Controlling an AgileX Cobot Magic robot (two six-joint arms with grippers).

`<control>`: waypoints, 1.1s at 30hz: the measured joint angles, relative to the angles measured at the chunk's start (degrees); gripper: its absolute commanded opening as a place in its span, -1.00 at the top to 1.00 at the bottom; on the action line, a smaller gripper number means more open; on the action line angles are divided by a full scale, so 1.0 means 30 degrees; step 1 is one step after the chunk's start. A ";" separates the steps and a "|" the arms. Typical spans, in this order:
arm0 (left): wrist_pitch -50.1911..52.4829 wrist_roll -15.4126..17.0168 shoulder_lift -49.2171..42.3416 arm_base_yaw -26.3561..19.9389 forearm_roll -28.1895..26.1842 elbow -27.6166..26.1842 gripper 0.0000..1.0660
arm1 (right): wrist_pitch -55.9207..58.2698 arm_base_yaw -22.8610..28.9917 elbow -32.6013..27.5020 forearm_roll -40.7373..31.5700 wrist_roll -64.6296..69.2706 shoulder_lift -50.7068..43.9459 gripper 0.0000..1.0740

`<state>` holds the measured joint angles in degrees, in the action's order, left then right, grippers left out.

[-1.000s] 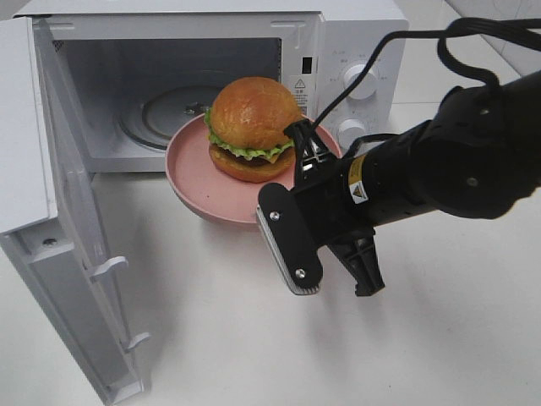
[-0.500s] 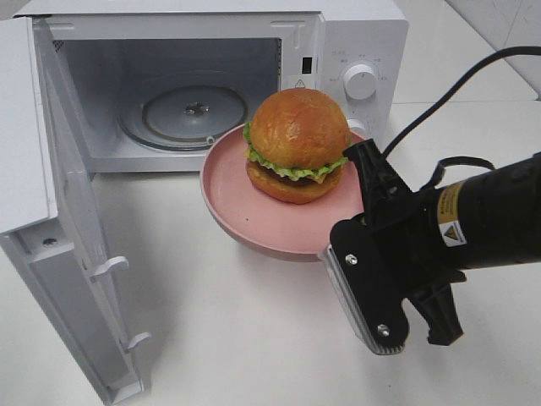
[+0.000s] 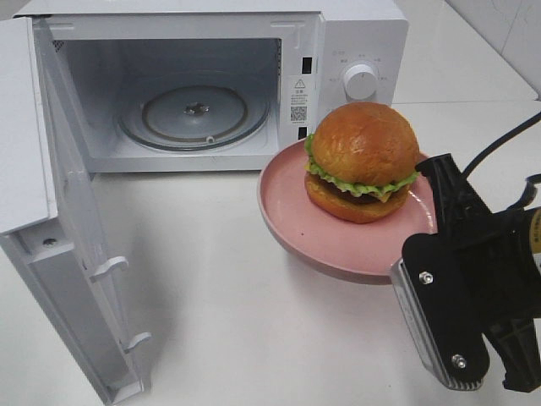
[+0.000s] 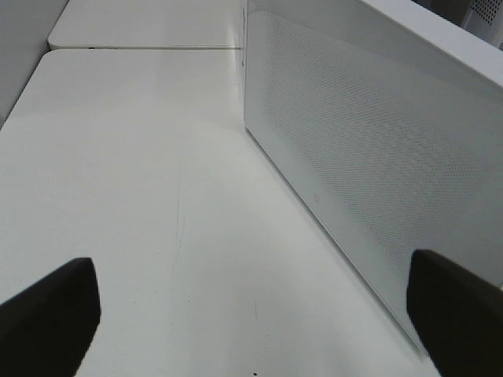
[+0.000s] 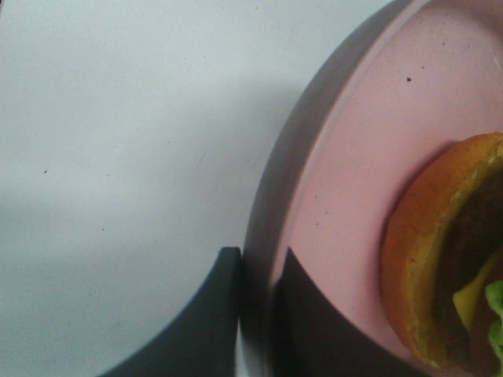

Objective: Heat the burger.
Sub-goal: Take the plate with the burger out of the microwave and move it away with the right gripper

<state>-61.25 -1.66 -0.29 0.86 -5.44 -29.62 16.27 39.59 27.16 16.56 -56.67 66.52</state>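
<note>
The burger (image 3: pixel 362 159), with a glossy brown bun, green lettuce and yellow cheese, sits on a round pink plate (image 3: pixel 287 211) held above the table, in front of the right part of the open microwave (image 3: pixel 194 51). My right gripper (image 3: pixel 436 179) is shut on the plate's right rim. In the right wrist view its two dark fingers (image 5: pixel 206 314) pinch the plate's rim (image 5: pixel 314 181) with the burger (image 5: pixel 440 251) just beyond. My left gripper (image 4: pixel 251 318) stands open over bare table beside the microwave's perforated side wall (image 4: pixel 369 157). The exterior view does not show it.
The microwave's door (image 3: pixel 59 254) swings wide open to the left, reaching the table's front. Its glass turntable (image 3: pixel 194 114) holds nothing. Two knobs (image 3: pixel 361 81) sit on the control panel behind the plate. A black cable (image 3: pixel 507 135) trails from the right arm.
My right arm has carried the plate and burger to the right and toward the front, away from the microwave's opening. The grip on the rim has stayed the same.
</note>
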 measured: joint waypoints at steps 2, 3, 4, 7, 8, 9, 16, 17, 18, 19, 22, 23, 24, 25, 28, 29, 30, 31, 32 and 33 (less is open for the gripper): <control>0.0000 0.0000 0.0000 0.0000 0.0000 0.0000 -0.83 | 0.0458 0.0000 0.0000 0.0229 0.0974 -0.0363 1.00; 0.0000 0.0000 0.0000 0.0000 0.0000 0.0000 -0.83 | 0.0668 0.0000 -0.0019 0.0420 0.1375 -0.0573 1.00; 0.0000 0.0000 0.0000 0.0000 0.0000 0.0000 -0.83 | 0.1089 0.0000 -0.0076 0.0936 0.2254 -0.0955 1.00; 0.0000 0.0000 0.0000 0.0000 0.0000 0.0000 -0.83 | 0.1337 0.0000 -0.0248 0.1642 0.3380 -0.1261 1.00; 0.0000 0.0000 0.0000 0.0000 0.0000 0.0000 -0.83 | 0.1547 0.0000 -0.0363 0.2024 0.3953 -0.1413 1.00; 0.0000 0.0000 0.0000 0.0000 0.0000 0.0000 -0.83 | 0.2005 0.0000 -0.0535 0.2617 0.5080 -0.1604 1.00; 0.0000 0.0000 0.0000 0.0000 0.0000 0.0000 -0.83 | 0.3323 0.0000 -0.1241 0.4870 0.9912 -0.1642 1.00; 0.0000 0.0000 0.0000 0.0000 0.0000 0.0000 -0.83 | 0.3438 0.0000 -0.1280 0.5176 1.0504 -0.1642 1.00; 0.0000 0.0000 0.0000 0.0000 0.0000 0.0000 -0.83 | 0.3438 0.0000 -0.1280 0.5176 1.0504 -0.1642 1.00; 0.0000 0.0000 0.0000 0.0000 0.0000 0.0000 -0.83 | 0.3648 0.0000 -0.1356 0.5901 1.1937 -0.1642 1.00; 0.0000 0.0000 0.0000 0.0000 0.0000 0.0000 -0.83 | 0.4011 0.0000 -0.1394 0.7181 1.4152 -0.1642 1.00; 0.0000 0.0000 0.0000 0.0000 0.0000 0.0000 -0.83 | 0.4011 0.0000 -0.1394 0.7181 1.4152 -0.1642 1.00; 0.0000 0.0000 0.0000 0.0000 0.0000 0.0000 -0.83 | 0.4125 0.0000 -0.1394 0.7620 1.5126 -0.1642 1.00; 0.0000 0.0000 0.0000 0.0000 0.0000 0.0000 -0.83 | 0.4335 0.0000 -0.1566 0.8499 1.6597 -0.1642 1.00; 0.0000 0.0000 0.0000 0.0000 0.0000 0.0000 -0.83 | 0.4870 -0.0019 -0.1872 0.9530 1.8889 -0.1623 1.00; 0.0000 0.0000 0.0000 0.0000 0.0000 0.0000 -0.83 | 0.4870 -0.0019 -0.1872 0.9530 1.8889 -0.1623 1.00; 0.0000 0.0000 0.0000 0.0000 0.0000 0.0000 -0.83 | 0.5271 -0.0019 -0.1929 0.9874 2.0130 -0.1451 1.00; 0.0000 0.0000 0.0000 0.0000 0.0000 0.0000 -0.83 | 0.5481 -0.0019 -0.1948 1.0046 2.0798 -0.1261 1.00; 0.0000 0.0000 0.0000 0.0000 0.0000 0.0000 -0.83 | 0.5481 -0.0019 -0.1948 1.0046 2.0798 -0.1261 1.00; 0.0000 0.0000 0.0000 0.0000 0.0000 0.0000 -0.83 | 0.6016 -0.0019 -0.2005 1.0351 2.1982 -0.0764 1.00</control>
<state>-61.25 -1.66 -0.29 0.86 -5.44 -29.62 34.32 39.53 21.14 47.61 9.28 64.23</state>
